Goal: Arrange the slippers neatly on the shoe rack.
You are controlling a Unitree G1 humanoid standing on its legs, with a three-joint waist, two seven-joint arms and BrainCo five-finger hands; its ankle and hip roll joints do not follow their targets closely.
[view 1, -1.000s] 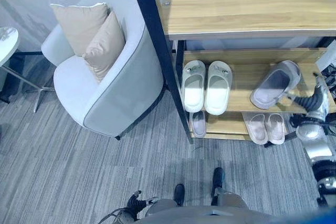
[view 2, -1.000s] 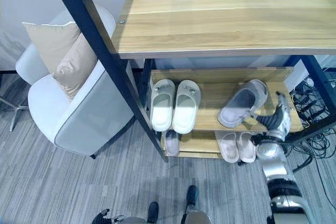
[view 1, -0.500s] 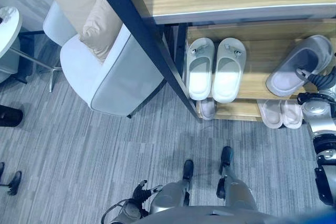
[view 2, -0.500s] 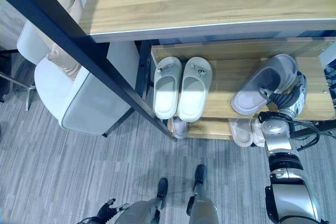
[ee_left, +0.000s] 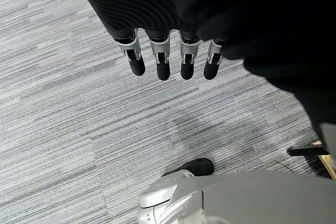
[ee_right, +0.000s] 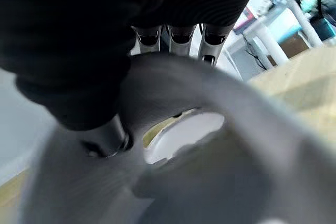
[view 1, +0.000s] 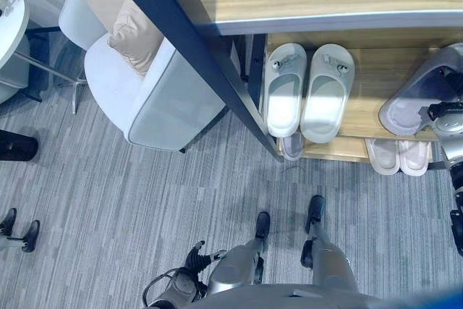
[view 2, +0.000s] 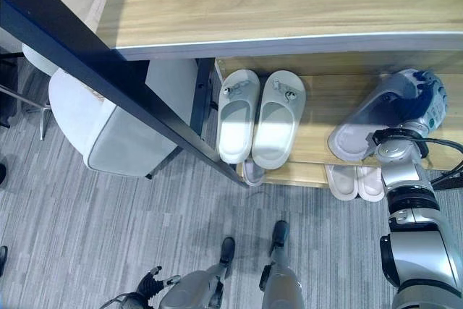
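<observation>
Grey slipper (view 2: 376, 113) on shoe rack (view 2: 318, 135) shelf, gripped by right hand (view 2: 422, 103); left hand (ee_left: 163, 56) relaxed, empty

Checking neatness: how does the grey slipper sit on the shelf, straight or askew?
Askew: the grey slipper lies angled beside the straight white pair, with the right hand shut on its toe end.

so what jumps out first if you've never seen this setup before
First the grey slipper lying askew at the right end of the shoe rack's middle shelf, with the right hand closed over its upper. Next, the pale slipper pair sits neatly side by side further left on that shelf. Beside the rack stands a white armchair with beige cushions, while the left hand hangs open above the carpet.
</observation>
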